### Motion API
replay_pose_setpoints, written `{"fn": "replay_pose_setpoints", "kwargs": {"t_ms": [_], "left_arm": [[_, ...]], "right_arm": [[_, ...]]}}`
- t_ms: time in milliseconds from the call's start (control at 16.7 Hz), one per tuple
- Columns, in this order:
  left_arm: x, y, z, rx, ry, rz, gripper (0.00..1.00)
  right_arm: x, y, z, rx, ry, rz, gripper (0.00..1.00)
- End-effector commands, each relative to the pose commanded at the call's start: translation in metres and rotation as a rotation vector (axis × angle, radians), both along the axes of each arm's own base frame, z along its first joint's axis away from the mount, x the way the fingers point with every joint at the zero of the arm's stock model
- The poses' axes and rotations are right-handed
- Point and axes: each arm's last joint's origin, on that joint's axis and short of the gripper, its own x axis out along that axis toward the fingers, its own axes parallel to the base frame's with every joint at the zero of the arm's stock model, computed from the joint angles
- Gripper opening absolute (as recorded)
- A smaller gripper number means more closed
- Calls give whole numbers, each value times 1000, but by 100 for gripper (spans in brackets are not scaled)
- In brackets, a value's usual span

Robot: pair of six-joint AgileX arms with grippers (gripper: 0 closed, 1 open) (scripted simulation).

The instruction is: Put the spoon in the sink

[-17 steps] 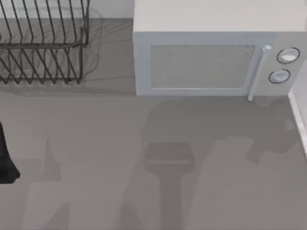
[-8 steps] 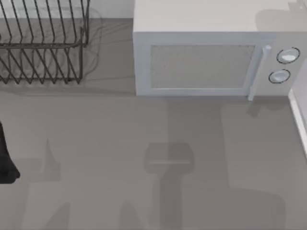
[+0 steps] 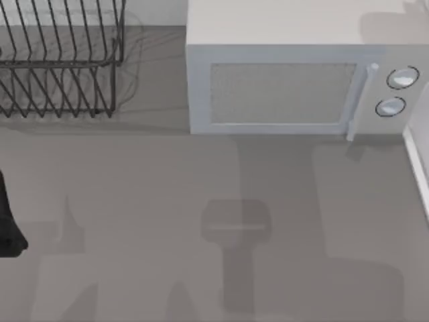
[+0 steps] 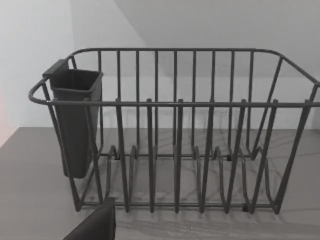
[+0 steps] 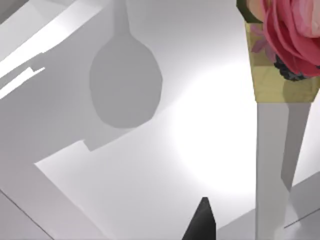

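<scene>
The spoon is out of view, and so is the sink. A spoon-shaped grey shadow lies on a white surface in the right wrist view, with a dark tip of my right gripper at the picture's lower edge. A dark part of my left arm sits at the table's left edge in the top view. In the left wrist view a dark corner of my left gripper faces the wire dish rack.
The dish rack stands at the back left with a dark utensil cup on its side. A white microwave fills the back right. A white edge borders the grey counter's right. A gold-and-white vase with a pink flower is close to my right gripper.
The arm shadows on the counter have slid toward the right and back, and a new shadow has appeared on the microwave's top right corner. My left arm has not moved.
</scene>
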Motion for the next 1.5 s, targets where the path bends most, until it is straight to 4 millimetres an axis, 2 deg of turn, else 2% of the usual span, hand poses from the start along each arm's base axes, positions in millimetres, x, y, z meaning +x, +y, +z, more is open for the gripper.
{"fn": "replay_pose_setpoints", "kwargs": {"t_ms": [300,720,1080,1500], "left_arm": [[0,0,0,0,0,0,100],[0,0,0,0,0,0,100],[0,0,0,0,0,0,100],[0,0,0,0,0,0,100]], "right_arm": [[4,1,-9,-1,-6,4,0],[3,5,-47,2,14,14,0],[2,5,-50,1,7,15,0],[2,5,-50,1,7,15,53]]}}
